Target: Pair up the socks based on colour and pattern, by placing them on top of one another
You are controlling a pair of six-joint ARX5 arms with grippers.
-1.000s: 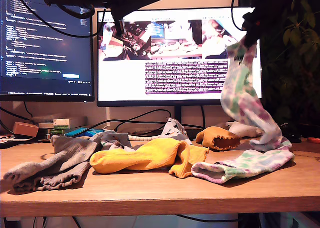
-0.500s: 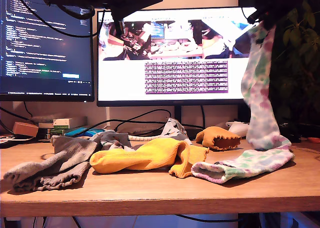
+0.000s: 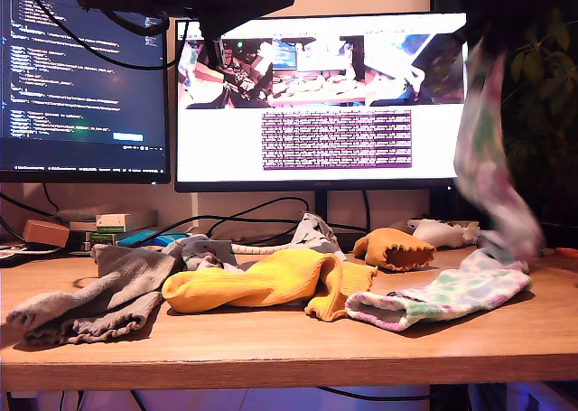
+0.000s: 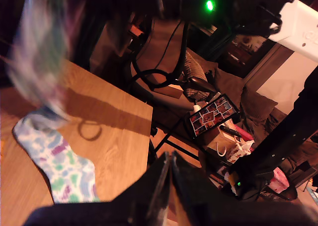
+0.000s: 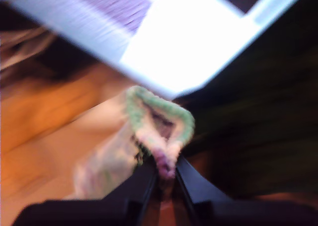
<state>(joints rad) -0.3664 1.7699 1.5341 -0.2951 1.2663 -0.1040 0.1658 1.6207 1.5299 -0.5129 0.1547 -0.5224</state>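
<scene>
Pinching the green-rimmed cuff of the hanging blotched sock [image 5: 154, 126] in my second tool [image 5: 166, 167], jaws narrowed onto the fabric. Dangling it down the right side of the exterior view [image 3: 488, 149], in front of the right edge of the monitor [image 3: 316, 95]. Holding its long axis close to upright, cuff uppermost and lost in the dark at the upper right of the frame, toe lowermost and kicked toward the exterior view's right, blurred. Not finding my second tool itself in the exterior view, hidden as it is in that dark corner. Hanging the toe end just above the right end of the flat blotched sock [image 3: 442, 294]; touching or apart, cannot tell.

Lying flat on the tabletop [image 3: 271, 352], this matching sock, stretching left to right across the lower right of the exterior view. Pointing what looks like its open cuff toward the left and front, its toe toward the right and slightly farther back. Showing also in the first wrist view [image 4: 54, 161], with the hanging one there only as a pale smear [image 4: 39, 42].

Keeping my first tool [image 4: 169, 159] narrow, fingers pressed together, nothing between them.

Lying lengthwise across the lower middle of the exterior view, a mustard-yellow sock [image 3: 262, 280], frilly cuff toward the right, just beside the flat blotched sock's left end. Sitting bunched behind it, a second mustard sock [image 3: 393, 247]. Slumping at the lower left, a grey ribbed sock [image 3: 99, 303].
</scene>
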